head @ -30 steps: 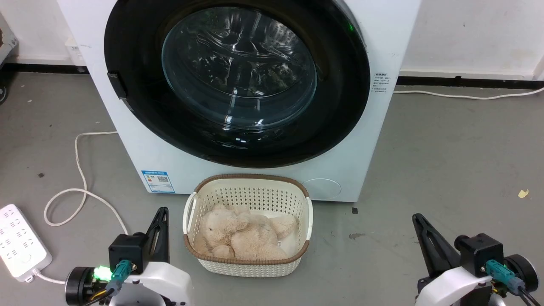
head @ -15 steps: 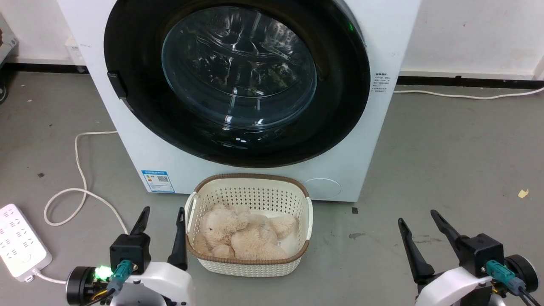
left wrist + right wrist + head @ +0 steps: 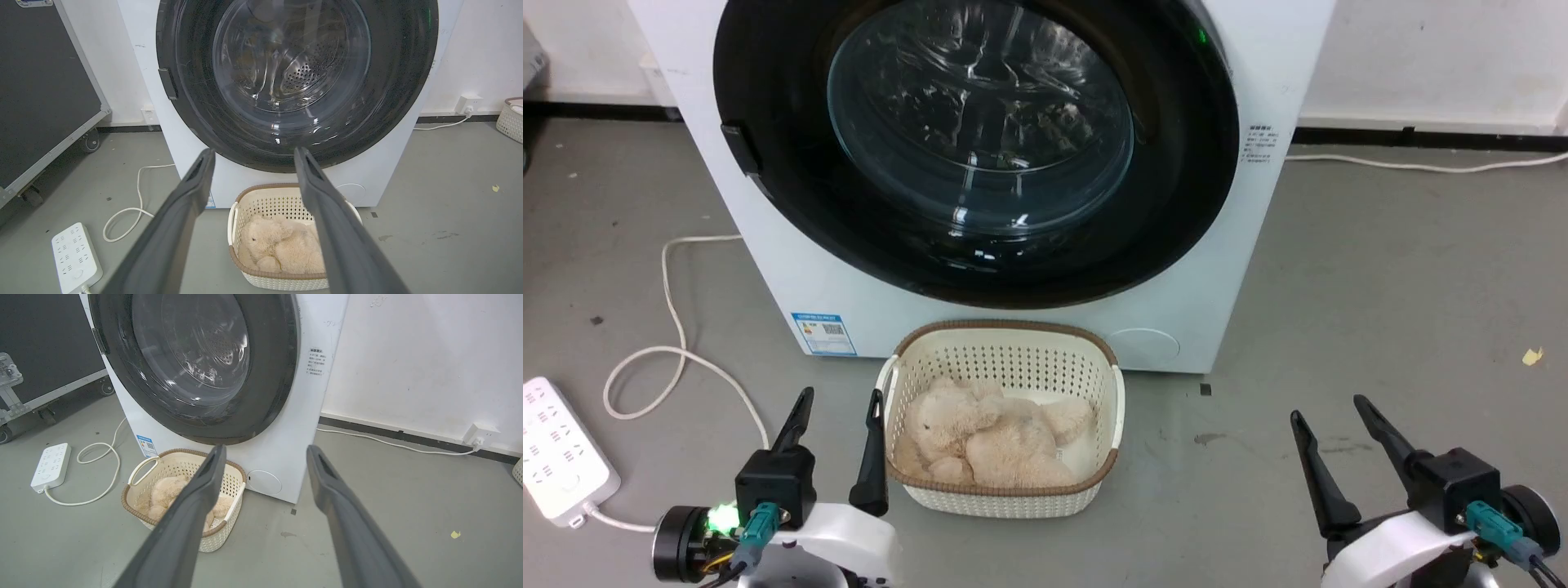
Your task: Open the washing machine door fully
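Presently, the washing machine door [image 3: 976,139] is sitting closed, its black ring lying flush against the front of the washing machine [image 3: 776,278], which is standing on the floor against the back wall. No gap is showing at the rim in the head view or in either wrist view. The small handle tab [image 3: 737,151] on the door's left edge is going untouched.

The left claw [image 3: 840,394] is hovering released and empty well above the floor, short of a cream basket [image 3: 1005,325]. That basket is holding a plush toy [image 3: 988,441] in front of the machine's lower edge. The right claw [image 3: 1327,407] is likewise hanging released and empty, well apart from the door.

Judgement: no part of the task is showing as done. Reaching the tab, unlatching, and swinging the door through its full arc are all remaining.
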Motion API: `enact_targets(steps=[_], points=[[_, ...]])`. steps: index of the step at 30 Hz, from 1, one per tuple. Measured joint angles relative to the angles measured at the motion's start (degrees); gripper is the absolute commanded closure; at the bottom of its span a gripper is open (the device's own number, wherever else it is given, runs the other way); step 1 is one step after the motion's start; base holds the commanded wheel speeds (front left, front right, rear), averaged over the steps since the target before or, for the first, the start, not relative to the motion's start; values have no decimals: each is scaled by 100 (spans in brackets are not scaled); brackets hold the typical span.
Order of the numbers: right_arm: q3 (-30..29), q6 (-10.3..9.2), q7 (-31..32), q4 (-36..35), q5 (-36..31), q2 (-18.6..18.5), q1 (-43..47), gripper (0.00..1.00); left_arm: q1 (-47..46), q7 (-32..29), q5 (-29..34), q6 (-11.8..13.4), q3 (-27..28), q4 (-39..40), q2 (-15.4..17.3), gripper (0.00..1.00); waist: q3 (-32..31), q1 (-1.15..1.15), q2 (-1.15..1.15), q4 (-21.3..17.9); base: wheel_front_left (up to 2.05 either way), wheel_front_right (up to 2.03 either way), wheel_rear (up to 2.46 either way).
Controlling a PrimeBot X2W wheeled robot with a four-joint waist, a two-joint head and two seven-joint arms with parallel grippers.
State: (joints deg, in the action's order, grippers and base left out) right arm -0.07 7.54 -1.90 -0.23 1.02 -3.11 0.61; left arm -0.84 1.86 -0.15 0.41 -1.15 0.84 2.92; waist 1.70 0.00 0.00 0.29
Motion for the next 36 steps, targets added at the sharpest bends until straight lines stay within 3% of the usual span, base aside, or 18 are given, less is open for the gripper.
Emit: enact_targets(steps=[6,28,30,36], points=[[3,0,-33,-7,25,-9,-199,0,-13,79,5,27,-65,58,3,0,150,0,0,28,0,0,0],[16,0,177,179,946,-563,-1883,0,-274,372,4,202,-303,288,78,0,769,1,0,246,0,0,0],[-18,0,222,275,1072,-584,-2056,100,-281,393,4,221,-325,308,89,0,804,1,0,267,0,0,0],[-310,-1,476,780,1617,-584,-2713,100,-327,476,3,272,-392,387,113,0,969,0,0,346,0,0,0]])
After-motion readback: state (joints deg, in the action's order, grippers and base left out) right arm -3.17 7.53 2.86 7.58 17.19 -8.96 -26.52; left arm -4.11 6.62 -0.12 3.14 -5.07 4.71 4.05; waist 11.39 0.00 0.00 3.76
